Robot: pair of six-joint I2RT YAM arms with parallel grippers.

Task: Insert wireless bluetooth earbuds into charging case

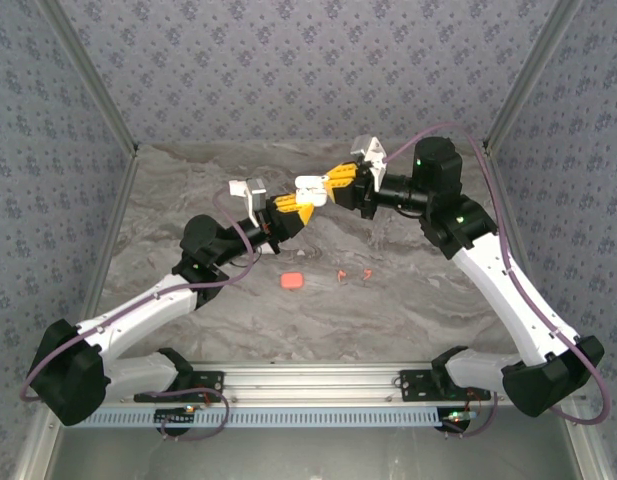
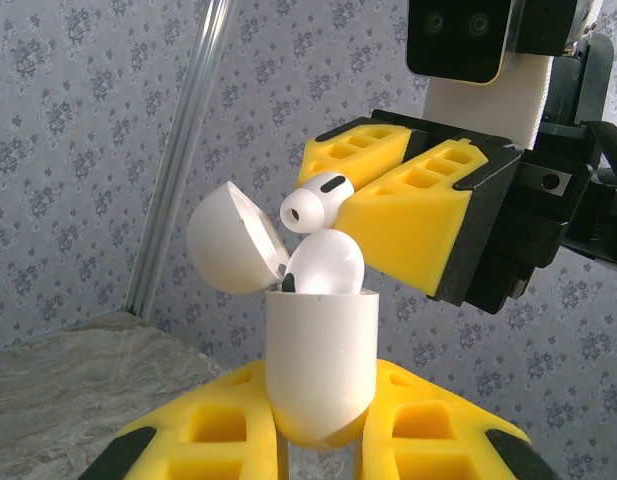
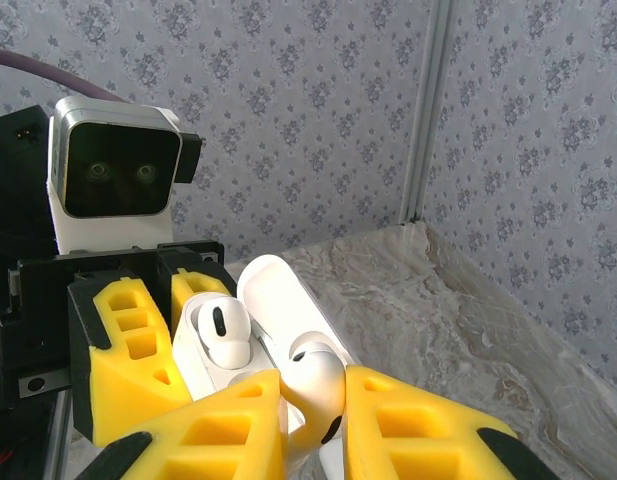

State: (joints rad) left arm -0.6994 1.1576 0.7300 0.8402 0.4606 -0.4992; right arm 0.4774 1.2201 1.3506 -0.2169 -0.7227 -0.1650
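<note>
Grey flowered wallpaper closes in a marbled table (image 1: 388,320), and the work takes place in the air above its middle. On the left, the left gripper (image 1: 294,206) is clamped on the lower body of a white charging case (image 2: 321,350). It holds the case upright with the lid (image 2: 233,240) swung back, away from the other arm, so the sockets face up and can be reached. One white earbud (image 2: 326,265) sits in the case, its head standing above the rim.

Just to the right, a second white earbud (image 2: 313,202) is very close over the free socket. I cannot tell whether it touches the case. The right gripper (image 2: 380,178) pinches it between yellow fingers, with the rounded head jutting toward the case. The stem seems to run back between the fingers, so it will probably need re-aiming before it can drop in.

Down on the table lies a coral case (image 1: 293,281). To its right are a coral-red earbud (image 1: 341,274) and its twin (image 1: 367,273), lying near each other, apart from that case and not yet picked up.
</note>
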